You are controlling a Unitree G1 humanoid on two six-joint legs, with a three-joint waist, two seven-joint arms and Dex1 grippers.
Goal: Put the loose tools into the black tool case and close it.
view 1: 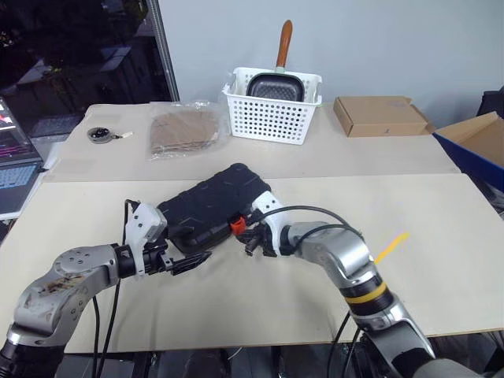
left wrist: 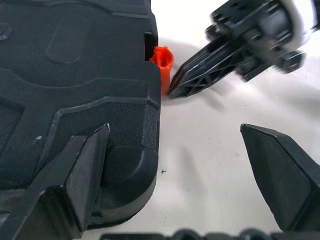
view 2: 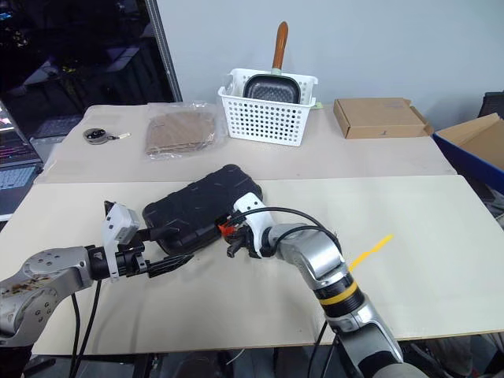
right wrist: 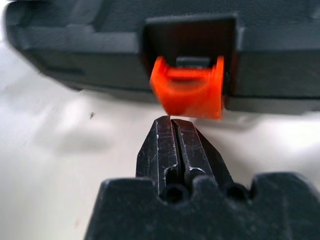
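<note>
While the flat black textured plastic tool case (view 1: pixel 211 206) lies lid-down near the middle of the pale table (view 1: pixel 441 228), its small orange latch (right wrist: pixel 189 93) is not yet pressed home. The right gripper (right wrist: pixel 175 131), clenched on nothing, tips just under the latch, could slip off and shove the case away. The left gripper (left wrist: pixel 185 165) stands spread, 1 finger (left wrist: pixel 85 175) against the case corner. Open table lies all around; the white slotted basket (view 1: pixel 272 106) is well apart.

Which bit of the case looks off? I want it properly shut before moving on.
The orange latch on the case sticks out from its recess, seemingly not snapped flat. The shut right gripper points at it; the open left gripper straddles the case's corner. The lid is down.
</note>
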